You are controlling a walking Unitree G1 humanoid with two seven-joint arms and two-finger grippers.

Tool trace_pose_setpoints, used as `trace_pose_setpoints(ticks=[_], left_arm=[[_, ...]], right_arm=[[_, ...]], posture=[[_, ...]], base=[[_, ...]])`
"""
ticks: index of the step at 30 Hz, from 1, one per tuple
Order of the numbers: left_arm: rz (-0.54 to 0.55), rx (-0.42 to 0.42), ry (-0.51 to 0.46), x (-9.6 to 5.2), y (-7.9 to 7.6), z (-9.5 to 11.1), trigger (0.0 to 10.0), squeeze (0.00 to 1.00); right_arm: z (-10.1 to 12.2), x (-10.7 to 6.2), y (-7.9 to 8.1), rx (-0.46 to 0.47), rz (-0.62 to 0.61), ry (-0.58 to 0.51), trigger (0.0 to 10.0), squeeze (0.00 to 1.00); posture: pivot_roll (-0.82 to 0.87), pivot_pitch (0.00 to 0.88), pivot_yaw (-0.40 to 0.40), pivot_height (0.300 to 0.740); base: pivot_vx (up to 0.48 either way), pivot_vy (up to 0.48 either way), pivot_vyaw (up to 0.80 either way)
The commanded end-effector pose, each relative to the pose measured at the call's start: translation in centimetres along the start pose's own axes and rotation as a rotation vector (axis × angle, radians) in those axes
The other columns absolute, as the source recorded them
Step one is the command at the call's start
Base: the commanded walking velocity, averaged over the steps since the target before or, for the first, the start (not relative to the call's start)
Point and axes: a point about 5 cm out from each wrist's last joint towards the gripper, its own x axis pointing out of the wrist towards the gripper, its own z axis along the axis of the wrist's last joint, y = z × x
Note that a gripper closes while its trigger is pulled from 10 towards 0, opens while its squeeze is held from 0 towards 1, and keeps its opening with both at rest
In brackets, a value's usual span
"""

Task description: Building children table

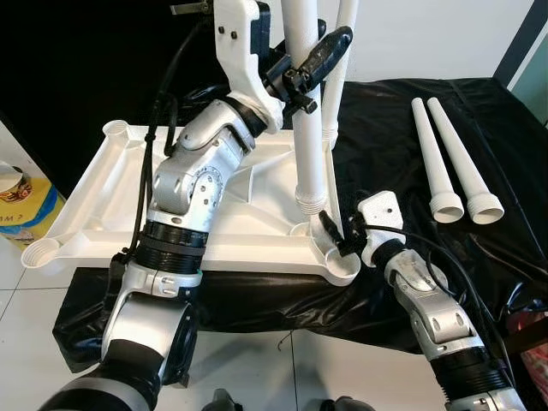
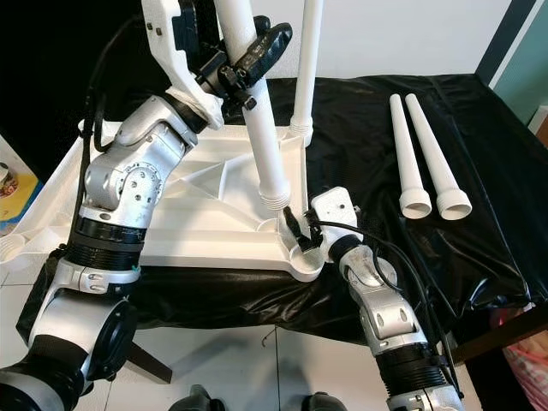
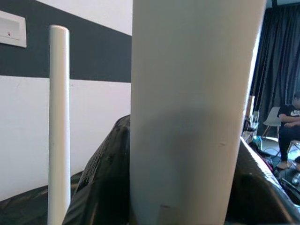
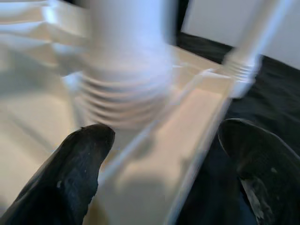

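A white tabletop (image 1: 111, 197) lies upside down on the black-draped table (image 1: 479, 257). My left gripper (image 1: 312, 56) is raised and shut on a white leg (image 1: 310, 128), which is held nearly upright. The leg's threaded end (image 4: 126, 93) hangs short of the near-right corner socket (image 1: 338, 261). My right gripper (image 1: 338, 235) is at that corner, open, its fingers (image 4: 70, 178) astride the tabletop's rim. A second leg (image 2: 306, 60) stands in the far-right corner socket. In the left wrist view the held leg (image 3: 192, 108) is close up.
Two loose white legs (image 1: 437, 163) (image 1: 467, 163) lie side by side on the black cloth to the right. A yellow box (image 1: 21, 205) sits on the tiled floor at the left. A person (image 3: 288, 126) sits far off across the room.
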Motion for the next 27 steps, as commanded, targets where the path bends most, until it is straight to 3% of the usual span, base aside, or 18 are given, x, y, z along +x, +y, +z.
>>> trace_pose_setpoints(ticks=[1,9,19,27], left_arm=[[-0.096,0.002,0.016,0.4,-0.9,-0.5,10.0,0.00],[-0.066,0.045,0.018,0.3,0.3,0.0,10.0,0.00],[-0.111,-0.008,0.004,0.9,-1.9,-1.0,10.0,0.00],[-0.138,-0.058,-0.027,1.7,-3.7,-1.2,10.0,0.00]], right_arm=[[1.1,0.4,0.7,-0.018,0.053,-0.039,10.0,0.00],[0.8,0.1,0.9,-0.039,0.086,-0.017,10.0,0.00],[2.6,1.7,1.5,0.007,0.080,-0.097,10.0,0.00],[3.6,3.5,1.5,0.059,-0.003,-0.136,10.0,0.00]], posture=[[-0.05,0.033,-0.002,0.740],[-0.05,0.029,0.003,0.740],[-0.06,0.024,0.005,0.740],[-0.04,0.019,-0.001,0.740]], base=[[0.000,0.000,0.00],[0.000,0.000,0.00],[0.000,0.000,0.00],[0.000,0.000,0.00]])
